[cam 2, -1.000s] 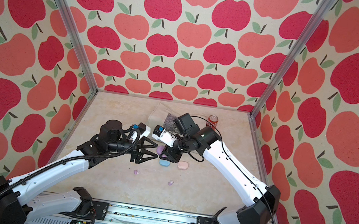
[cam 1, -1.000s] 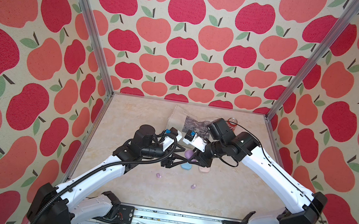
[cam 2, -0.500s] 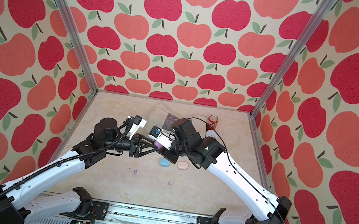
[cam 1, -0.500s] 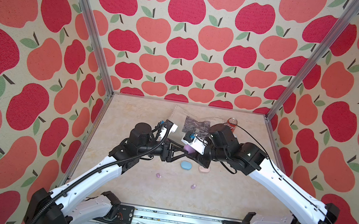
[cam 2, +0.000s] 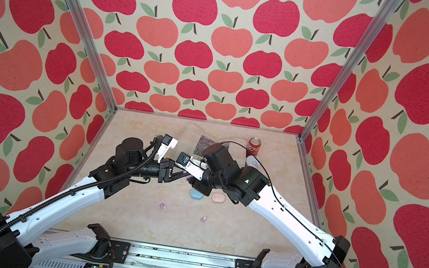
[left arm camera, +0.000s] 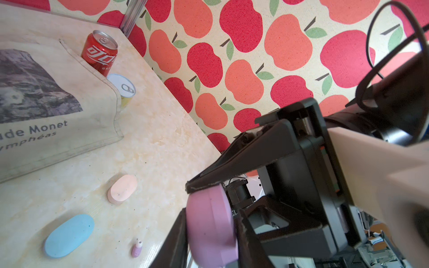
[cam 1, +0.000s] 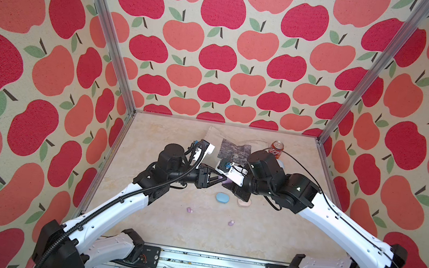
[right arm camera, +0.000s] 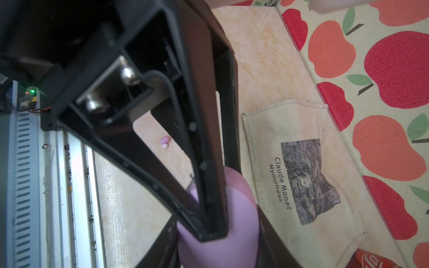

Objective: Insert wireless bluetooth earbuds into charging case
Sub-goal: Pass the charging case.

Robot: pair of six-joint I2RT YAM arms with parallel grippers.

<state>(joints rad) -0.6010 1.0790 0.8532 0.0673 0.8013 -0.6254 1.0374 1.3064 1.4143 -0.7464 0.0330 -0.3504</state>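
Observation:
A lilac charging case point(cam 1: 227, 182) point(left arm camera: 210, 222) point(right arm camera: 232, 234) hangs above the table's middle, held from both sides. My left gripper point(cam 1: 218, 180) point(left arm camera: 211, 234) is shut on it from the left, and my right gripper point(cam 1: 232, 185) point(right arm camera: 218, 246) is shut on it from the right. The two sets of fingers cross over the case and hide its opening. Two lilac earbuds point(cam 1: 189, 209) point(cam 1: 230, 223) lie loose on the table nearer the front; one earbud point(left arm camera: 137, 249) point(right arm camera: 164, 141) shows in each wrist view.
A blue case point(cam 1: 222, 198) and a pink case point(cam 1: 243, 202) lie shut on the table just below the grippers. At the back lie a printed tote bag point(cam 1: 234, 146), an upright red can point(cam 1: 276, 149) and a second can point(left arm camera: 124, 89).
My right gripper has lifted the lilac case off the table. My left gripper has come in and shut on the case's other side.

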